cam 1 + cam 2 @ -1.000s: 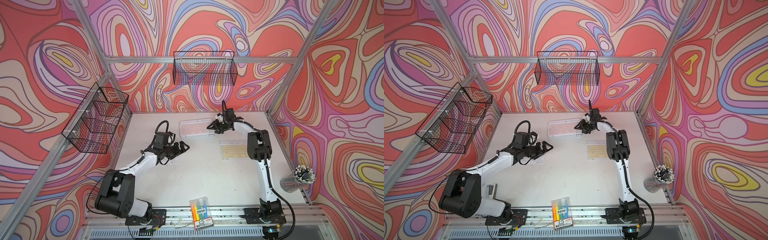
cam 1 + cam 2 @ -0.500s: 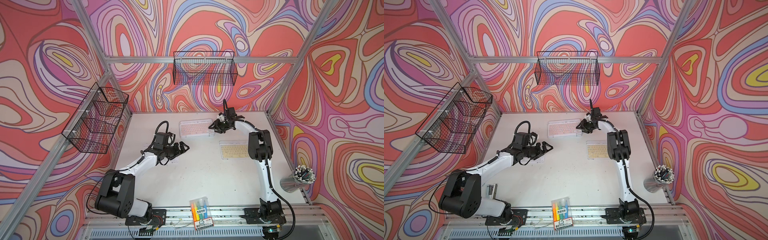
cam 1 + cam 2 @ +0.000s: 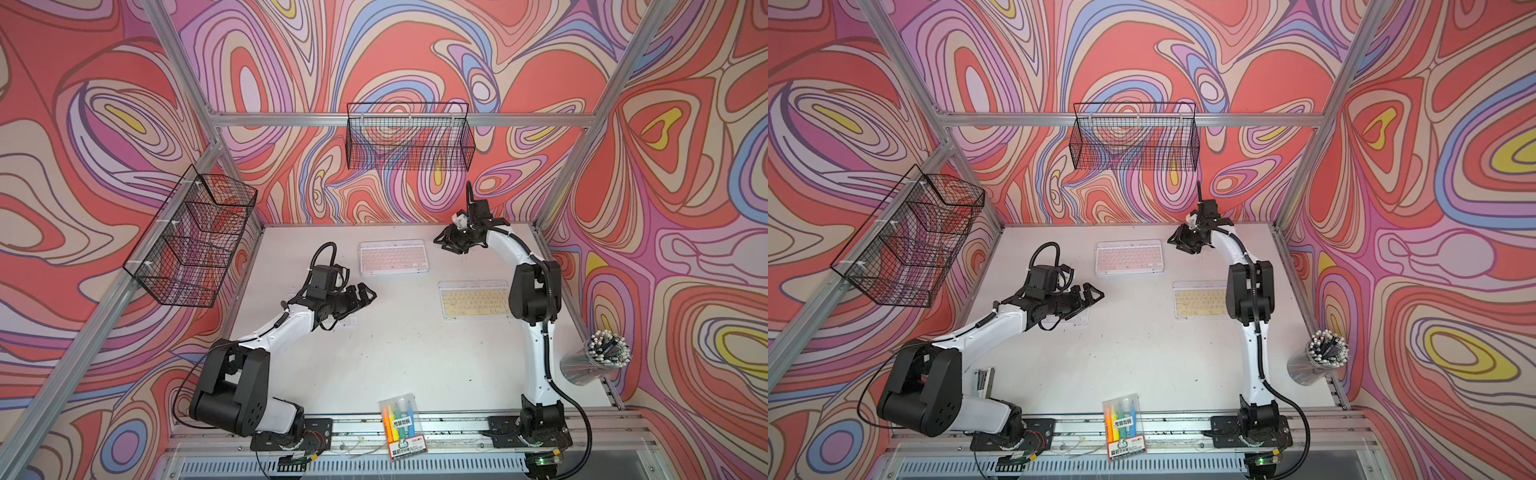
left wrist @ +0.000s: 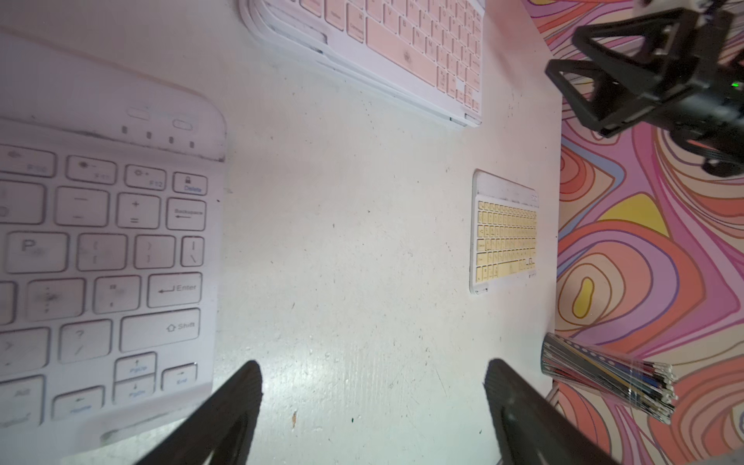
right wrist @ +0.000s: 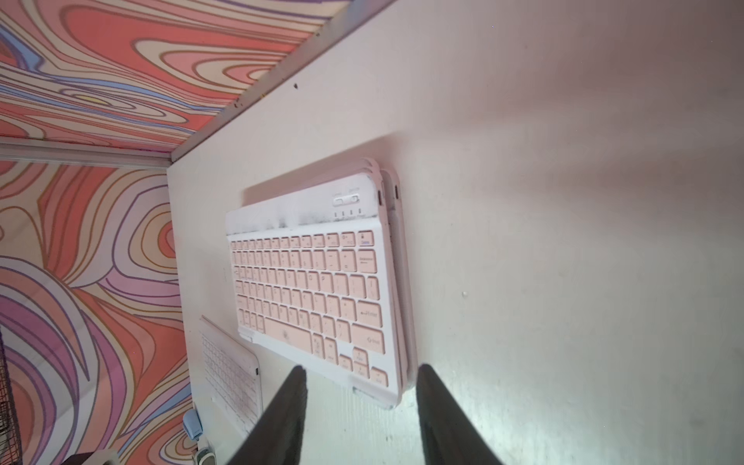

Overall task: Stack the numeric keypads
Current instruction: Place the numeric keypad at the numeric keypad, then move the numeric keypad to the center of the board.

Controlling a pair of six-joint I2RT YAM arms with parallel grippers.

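A stack of numeric keypads (image 3: pixel 392 257) (image 3: pixel 1128 257) with a pink-keyed one on top lies at the back middle of the table; the edges of the keypads under it show in the right wrist view (image 5: pixel 310 290). A yellow keypad (image 3: pixel 476 299) (image 4: pixel 505 237) lies alone on the right, partly behind the right arm. A white keypad (image 4: pixel 100 261) (image 3: pixel 1075 318) lies under my left wrist. My left gripper (image 3: pixel 368 293) (image 4: pixel 372 386) hovers open over bare table. My right gripper (image 3: pixel 442 243) (image 5: pixel 360 386) is open just off the stack's right corner, holding nothing.
A clear pack of coloured markers (image 3: pixel 401 424) sits at the front edge. A cup of pens (image 3: pixel 594 361) stands at the right edge. Wire baskets hang on the left wall (image 3: pixel 195 245) and the back wall (image 3: pixel 409 141).
My right gripper's jaws have widened and it has drawn back a little to the right, away from the pink stack. The left arm has not moved.
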